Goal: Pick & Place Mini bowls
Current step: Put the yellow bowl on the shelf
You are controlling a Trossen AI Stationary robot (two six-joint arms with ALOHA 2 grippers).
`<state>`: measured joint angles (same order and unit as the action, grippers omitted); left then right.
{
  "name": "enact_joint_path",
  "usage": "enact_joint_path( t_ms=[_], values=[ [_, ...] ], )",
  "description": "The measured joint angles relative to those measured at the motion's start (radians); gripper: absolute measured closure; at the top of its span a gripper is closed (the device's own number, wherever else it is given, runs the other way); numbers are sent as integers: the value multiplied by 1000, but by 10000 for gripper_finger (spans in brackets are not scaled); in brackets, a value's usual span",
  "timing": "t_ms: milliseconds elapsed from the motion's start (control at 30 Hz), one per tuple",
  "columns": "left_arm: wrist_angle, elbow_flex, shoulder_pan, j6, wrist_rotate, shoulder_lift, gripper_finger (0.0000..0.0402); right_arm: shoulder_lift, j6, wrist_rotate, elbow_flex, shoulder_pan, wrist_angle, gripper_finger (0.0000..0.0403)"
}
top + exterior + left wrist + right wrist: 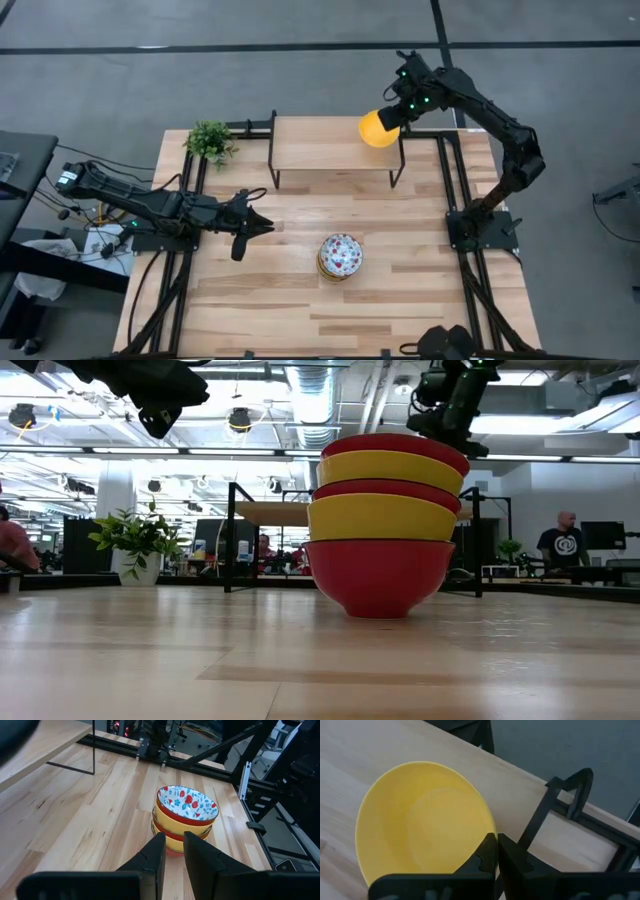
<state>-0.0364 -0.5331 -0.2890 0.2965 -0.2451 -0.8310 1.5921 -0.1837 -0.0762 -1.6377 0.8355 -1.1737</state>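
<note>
A stack of several mini bowls stands on the table's middle. Its top bowl is white inside with red-and-blue speckles, and yellow and red walls show below it. My right gripper is shut on one plain yellow bowl over the right end of the raised wooden shelf. My left gripper hovers left of the stack and points at it. Its fingers stand almost together and hold nothing. My right gripper pinches the yellow bowl's rim, one finger inside the bowl and one outside. It comes slanting down from the table's far right. The bowl is held above the shelf with its hollow facing the wrist camera.
A small green potted plant stands at the table's far left corner. The shelf rests on thin black legs. Black frame rails run along both sides of the table. Bare wood lies around the stack. People show in the room behind.
</note>
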Motion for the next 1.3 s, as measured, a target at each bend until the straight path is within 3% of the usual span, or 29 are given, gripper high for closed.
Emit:
enact_joint_path(
  t_ms=[800,1300],
  values=[
    [0,0,0,34,0,0,334,-1,-26,-35,125,-15,106,401],
    [0,0,0,34,0,0,334,-1,0,-27,125,-30,113,331]
  ],
)
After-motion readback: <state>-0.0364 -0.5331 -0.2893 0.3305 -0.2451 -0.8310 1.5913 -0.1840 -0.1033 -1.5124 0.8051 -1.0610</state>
